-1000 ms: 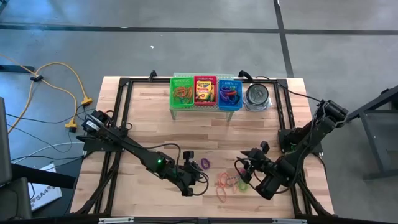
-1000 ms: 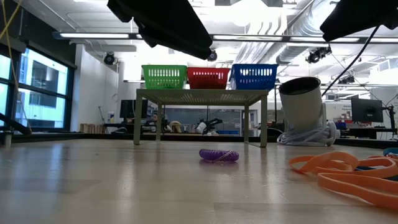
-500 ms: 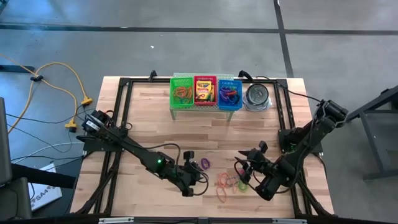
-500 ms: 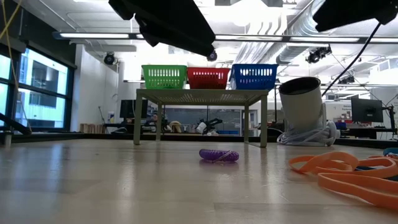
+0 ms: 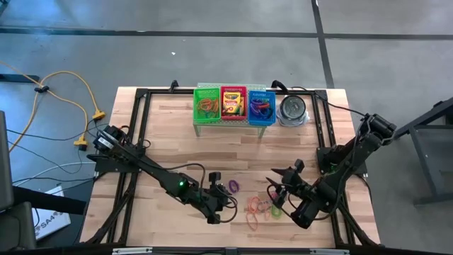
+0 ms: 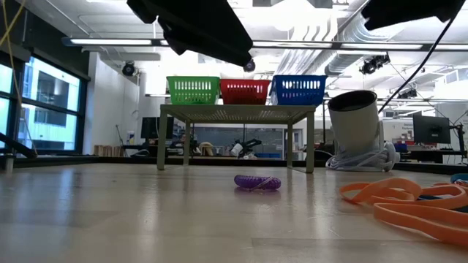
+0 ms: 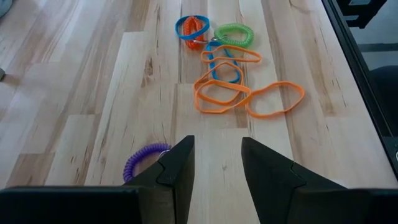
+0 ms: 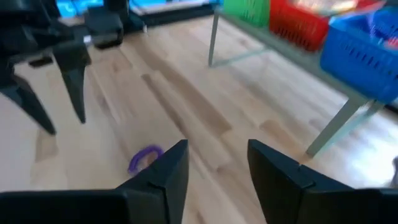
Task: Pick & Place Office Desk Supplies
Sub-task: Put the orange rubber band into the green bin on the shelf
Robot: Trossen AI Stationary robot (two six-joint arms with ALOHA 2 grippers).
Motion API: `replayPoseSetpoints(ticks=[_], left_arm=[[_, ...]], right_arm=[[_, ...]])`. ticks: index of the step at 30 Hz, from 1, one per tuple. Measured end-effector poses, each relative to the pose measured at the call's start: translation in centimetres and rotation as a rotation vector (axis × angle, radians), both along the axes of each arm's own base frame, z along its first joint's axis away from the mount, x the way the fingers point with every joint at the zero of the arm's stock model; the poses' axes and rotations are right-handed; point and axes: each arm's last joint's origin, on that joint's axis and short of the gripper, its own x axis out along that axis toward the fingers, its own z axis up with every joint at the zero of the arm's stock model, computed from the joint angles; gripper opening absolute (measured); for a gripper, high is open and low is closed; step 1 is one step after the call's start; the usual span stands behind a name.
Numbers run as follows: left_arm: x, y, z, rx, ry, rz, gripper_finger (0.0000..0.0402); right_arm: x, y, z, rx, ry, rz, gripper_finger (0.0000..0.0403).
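**Desk:** Start at the tools. What are they doing?

**Me:** My left tool point(image 5: 214, 211) hangs over the counter point(image 5: 163, 134) with its fingers apart and nothing between them. The purple coil band point(image 7: 144, 160) lies just beside its left finger, a little off the gap, on the side toward the basket stand point(image 5: 233, 122). My right tool point(image 5: 282, 185) is up off the wood, fingers parted, also empty

**Desk:** And the rest of the supplies?

**Me:** The loose pile of bands point(image 5: 259, 207) sits between the two tools: orange loops point(image 7: 249, 99) nearest the left one, then a blue loop point(image 7: 222, 67), then a green coil point(image 7: 234, 33) and a blue-and-orange coil point(image 7: 192, 27) beyond. The crayon boxes point(image 5: 232, 103) are in the red basket point(image 5: 233, 90) on the stand, with bands in the green basket point(image 5: 207, 91) and blue basket point(image 5: 261, 94)

**Desk:** Which arm takes which?

**Me:** I'd judge the left arm is nearer the purple coil; it needs a small sideways shift to straddle it. From the left wrist view the coil's long axis runs at a slant, nearer along the fingers' opening line than across it. The pile lies close to either arm
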Motion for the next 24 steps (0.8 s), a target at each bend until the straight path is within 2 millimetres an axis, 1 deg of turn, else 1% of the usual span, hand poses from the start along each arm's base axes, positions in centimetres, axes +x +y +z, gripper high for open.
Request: replayPoseSetpoints(ticks=[4, 9, 12, 17, 24], left_arm=[[0.03, -0.02, 0.04, -0.005, -0.005, 0.001, 0.0127], [0.03, -0.02, 0.05, -0.005, -0.006, 0.001, 0.0127], [0.03, -0.02, 0.05, -0.005, -0.006, 0.001, 0.0127], [0.03, -0.02, 0.05, -0.005, -0.006, 0.001, 0.0127], [0.03, -0.02, 0.05, 0.0, -0.006, -0.003, 0.0127]], right_arm=[[0.03, -0.02, 0.08, -0.028, -0.011, -0.001, 0.0193], [0.2, -0.06, -0.16, 0.002, 0.018, 0.002, 0.0248], [0.41, -0.24, -0.22, 0.018, 0.036, 0.002, 0.0271], [0.59, -0.36, -0.24, 0.013, 0.055, 0.01, 0.0287], [0.58, -0.35, -0.25, 0.017, 0.057, 0.011, 0.0288]])
